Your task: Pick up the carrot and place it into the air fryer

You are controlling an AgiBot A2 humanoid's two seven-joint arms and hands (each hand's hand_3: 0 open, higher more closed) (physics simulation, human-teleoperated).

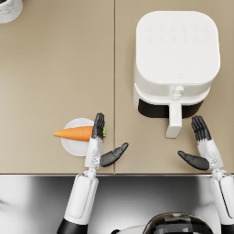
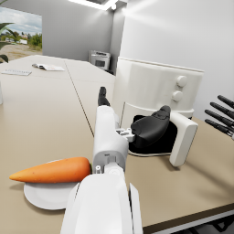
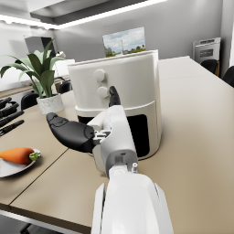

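Counts: you have one carrot (image 1: 74, 133), one plate (image 1: 73, 147), one air fryer (image 1: 176, 59), two hands; a pale round thing (image 1: 9, 9) is cut off at the far left corner and you cannot tell what it is
Plate: small, white, round, on the tan table (image 1: 55, 68) near its front edge, left of the table's seam
Carrot: lies flat across the plate; its long axis runs left to right in the head view, thin tip pointing left and hanging past the plate's rim, thick end with the green stub pointing right toward the fryer
Left hand (image 1: 101, 145): your left hand is spread wide and holds nothing; its fingers (image 1: 98, 125) reach over the carrot's thick end, thumb stuck out to the right; you cannot tell whether the fingertips touch the carrot
Air fryer: white, right of the seam, well apart from the carrot; its drawer (image 1: 170, 107) is shut, a black panel showing on its front, with the handle (image 1: 174, 119) pointing at the table's front edge
Right hand (image 1: 201, 148): spread wide too and holding nothing, just right of the handle and apart from it, thumb pointing left
Far side: in the right wrist view a potted plant (image 3: 40, 75) stands beyond the fryer
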